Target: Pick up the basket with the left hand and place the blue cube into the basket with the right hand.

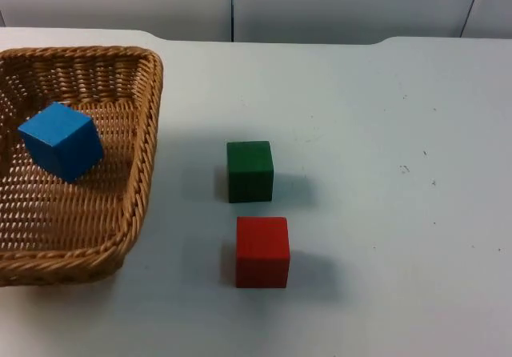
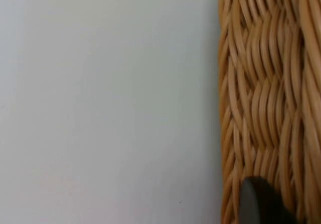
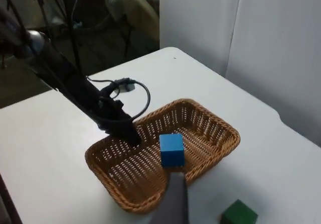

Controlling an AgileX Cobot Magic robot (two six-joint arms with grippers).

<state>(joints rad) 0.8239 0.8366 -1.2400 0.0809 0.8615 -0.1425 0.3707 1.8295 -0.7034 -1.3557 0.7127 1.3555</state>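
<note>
One blue cube (image 1: 62, 141) already lies tilted inside the wicker basket (image 1: 148, 145), whose far rim the left gripper (image 3: 131, 135) clasps, while the right gripper (image 3: 173, 204) hovers above, its fingers' spread unclear.

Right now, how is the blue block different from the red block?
The blue block lies tilted inside the basket, while the red block sits flat on the white table. The blue block looks bigger than the red block in the top view. Both are plain cubes.
</note>
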